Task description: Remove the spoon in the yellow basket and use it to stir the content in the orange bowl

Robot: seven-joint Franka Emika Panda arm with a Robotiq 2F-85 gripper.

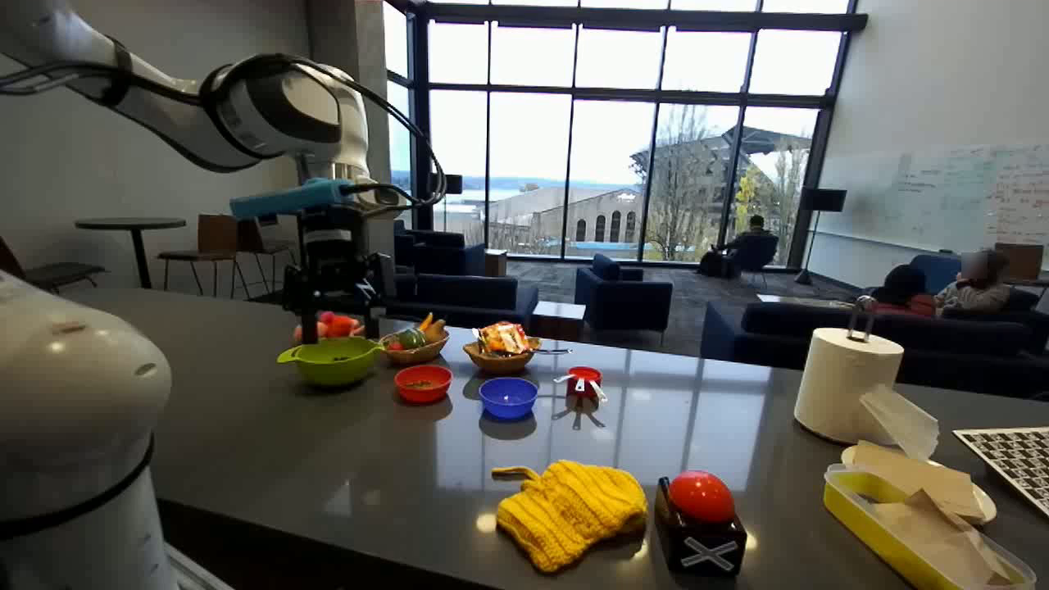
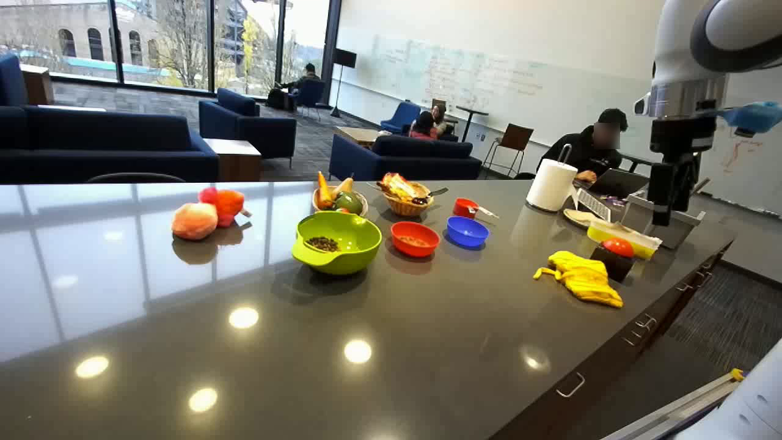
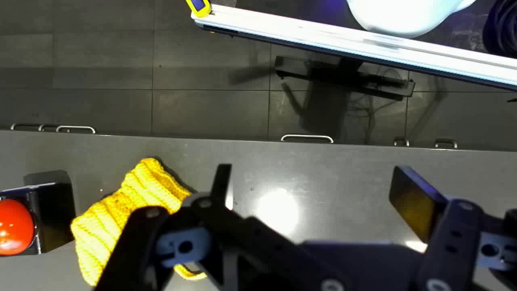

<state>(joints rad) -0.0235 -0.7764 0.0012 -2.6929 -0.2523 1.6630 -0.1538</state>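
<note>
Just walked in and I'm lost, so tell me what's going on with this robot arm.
The robot arm is set to lift a spoon from the yellowish wicker basket and stir a bowl's contents with it, but right now it handles nothing. Its tool hangs open above the counter, near the yellow knitted cloth. A utensil handle sticks out over the basket's rim; whether it is the spoon's, I cannot tell. The stirring has not begun.
</note>
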